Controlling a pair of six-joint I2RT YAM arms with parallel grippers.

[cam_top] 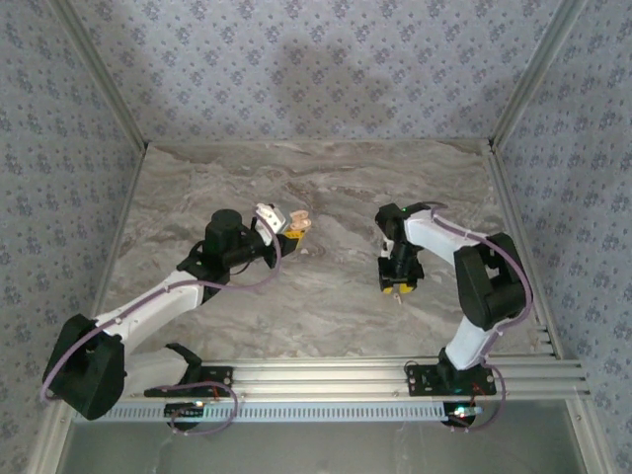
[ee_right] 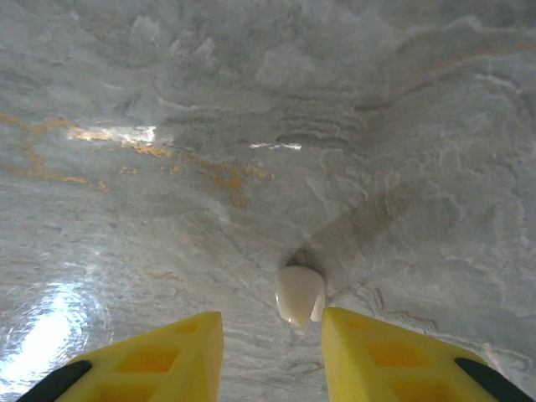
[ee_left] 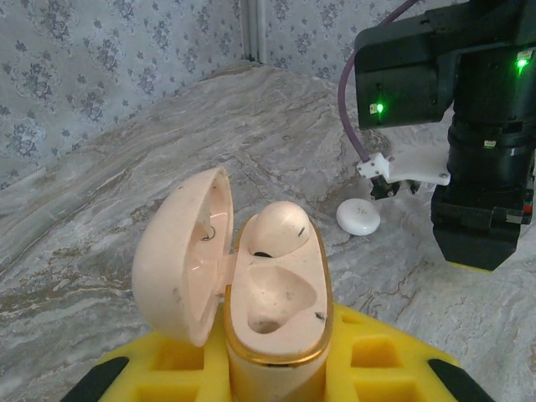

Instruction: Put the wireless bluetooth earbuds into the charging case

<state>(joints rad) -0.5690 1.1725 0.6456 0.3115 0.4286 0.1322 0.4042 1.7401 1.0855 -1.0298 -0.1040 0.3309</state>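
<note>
One loose earbud [ee_right: 300, 295] lies on the table [ee_right: 251, 126] between the spread fingers of the right gripper [ee_right: 272, 328], just past their tips; the left gripper [ee_left: 276, 373], pinching the open case [ee_left: 276, 293], sits well apart.

left arm [cam_top: 168, 296] bent, elbow high, forearm reaching down to the wrist. left gripper [ee_left: 276, 368] roughly level, facing the right arm [cam_top: 489, 281], clamped on the charging case [ee_left: 276, 293], which sits upright between its yellow fingers [ee_left: 167, 373]. right arm folded, elbow high. right gripper [ee_right: 272, 352] aimed down, fingertips [ee_right: 159, 360] apart.
</note>
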